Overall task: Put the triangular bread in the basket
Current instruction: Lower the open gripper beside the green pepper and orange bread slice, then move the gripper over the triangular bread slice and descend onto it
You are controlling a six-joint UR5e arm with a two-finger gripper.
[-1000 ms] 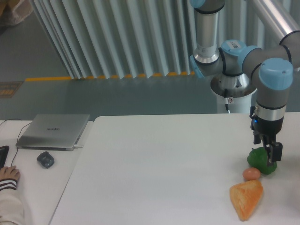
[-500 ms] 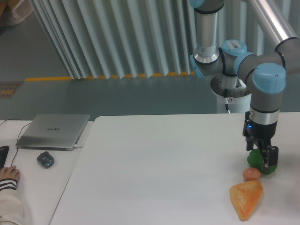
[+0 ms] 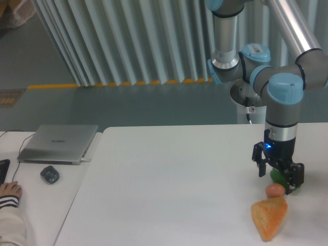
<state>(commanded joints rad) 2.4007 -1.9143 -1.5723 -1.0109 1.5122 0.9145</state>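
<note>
**Gripper poised above the food cluster, bread not yet taken**

At the far left a hand (image 3: pixel 9 190) rests on the edge of a side desk, near a dark mouse (image 3: pixel 49 175) and a closed laptop (image 3: pixel 58 143); these belong to a bystander's workspace and play no part in the job. The white desk (image 3: pixel 169 184) is bare across its middle. Toward the right edge the triangular bread (image 3: pixel 269 217) lies flat at the front of the desk, with a small pinkish-brown egg (image 3: pixel 274 190) just behind it and a green bell pepper (image 3: pixel 279 176) behind that, mostly hidden. The gripper (image 3: pixel 279 175) hangs over the egg and pepper, fingers spread apart and holding nothing, probably lining up to descend on the bread. No basket is in view, so the drop-off spot cannot be judged.
</note>
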